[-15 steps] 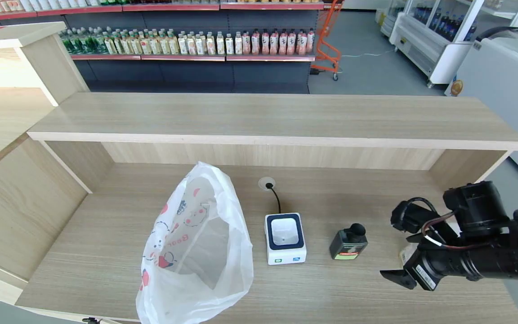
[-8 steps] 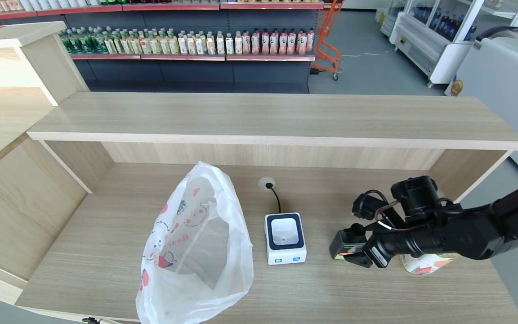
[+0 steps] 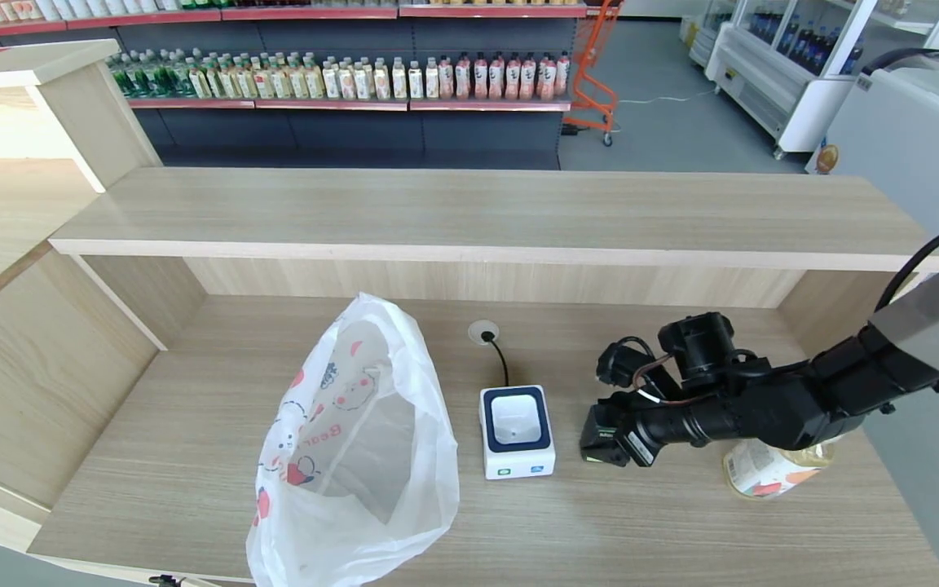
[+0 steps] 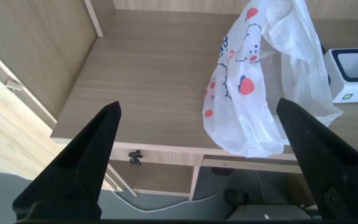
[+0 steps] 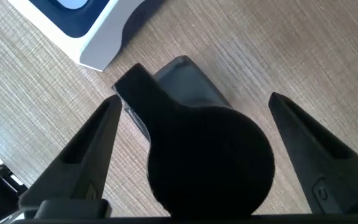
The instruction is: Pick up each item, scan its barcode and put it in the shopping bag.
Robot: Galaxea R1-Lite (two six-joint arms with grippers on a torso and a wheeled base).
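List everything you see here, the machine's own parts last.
Barcode scanner: one, white and dark blue, mid-counter.
Shopping bag: one, white with red prints, left of the scanner.
Bottle: one, dark, black cap, right of the scanner.
Container: one, white-orange label, far right.
Drink bottles: many, green to pink, shelves behind.
Right gripper: black, open, straddling the bottle.
Left gripper: black, open, over the counter's near edge.

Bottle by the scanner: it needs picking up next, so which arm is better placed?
Right. The right gripper is open, straddling the bottle. The left gripper is over the counter's near edge by the bag, on the scanner's far side.
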